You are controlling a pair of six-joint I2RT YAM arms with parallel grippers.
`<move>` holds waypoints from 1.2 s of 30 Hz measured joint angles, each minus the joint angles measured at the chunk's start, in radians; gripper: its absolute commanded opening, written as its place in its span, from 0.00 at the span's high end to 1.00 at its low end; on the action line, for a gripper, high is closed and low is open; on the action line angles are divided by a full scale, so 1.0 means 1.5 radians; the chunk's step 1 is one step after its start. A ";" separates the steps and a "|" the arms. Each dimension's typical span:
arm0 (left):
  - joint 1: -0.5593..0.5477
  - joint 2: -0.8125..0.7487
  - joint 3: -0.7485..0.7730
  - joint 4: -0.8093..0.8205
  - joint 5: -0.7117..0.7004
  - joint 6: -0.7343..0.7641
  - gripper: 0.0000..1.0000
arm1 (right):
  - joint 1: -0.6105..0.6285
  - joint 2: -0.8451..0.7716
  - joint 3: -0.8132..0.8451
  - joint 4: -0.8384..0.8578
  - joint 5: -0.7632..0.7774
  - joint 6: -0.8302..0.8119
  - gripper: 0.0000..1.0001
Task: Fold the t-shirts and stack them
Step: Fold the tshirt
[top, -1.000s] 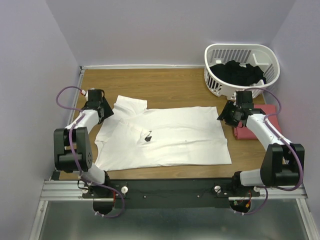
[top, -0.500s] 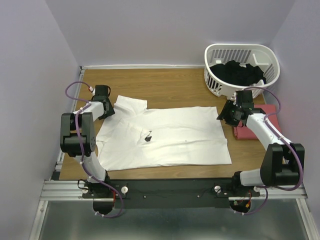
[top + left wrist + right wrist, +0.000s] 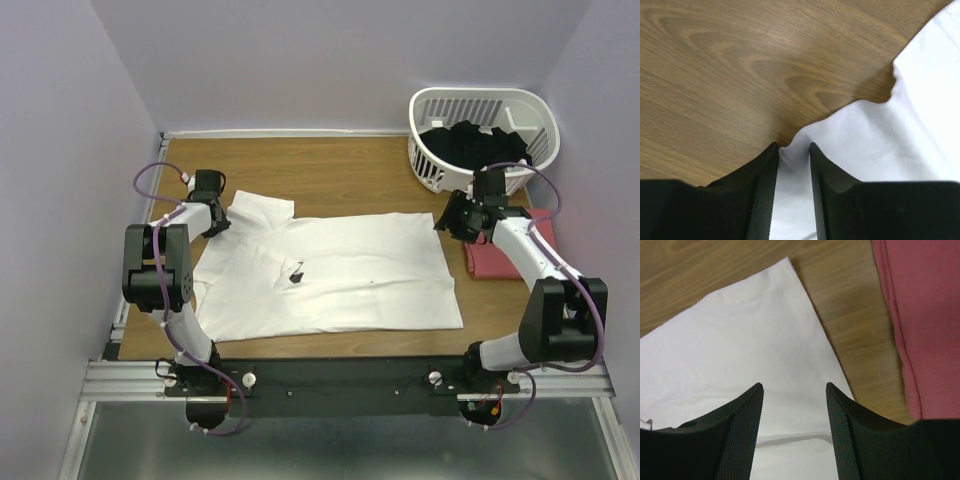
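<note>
Top external view: we are seeing the salmon-red t-shirt (image 3: pixel 505 257) lying folded at right and the white t-shirt (image 3: pixel 340 275) lying flat mid-table, not yet folded. The left gripper (image 3: pixel 792 146) is pinching the white shirt's sleeve edge, and the right gripper (image 3: pixel 794 390) is gaping above its corner.

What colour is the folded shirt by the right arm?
The folded shirt is plain salmon-red; the right wrist view shows it best.
</note>
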 measured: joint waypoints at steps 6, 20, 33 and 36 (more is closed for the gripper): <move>-0.001 0.003 0.001 0.006 -0.014 0.003 0.99 | 0.011 0.037 0.025 0.021 0.009 -0.028 0.44; -0.007 0.002 -0.011 0.021 -0.055 0.011 1.00 | 0.106 0.195 0.062 0.174 0.116 -0.140 0.45; -0.006 0.001 -0.021 0.010 -0.140 0.010 1.00 | 0.142 0.322 0.183 0.220 0.165 -0.180 0.50; -0.003 0.001 -0.021 0.007 -0.146 0.010 1.00 | 0.150 0.339 0.195 0.222 0.171 -0.185 0.50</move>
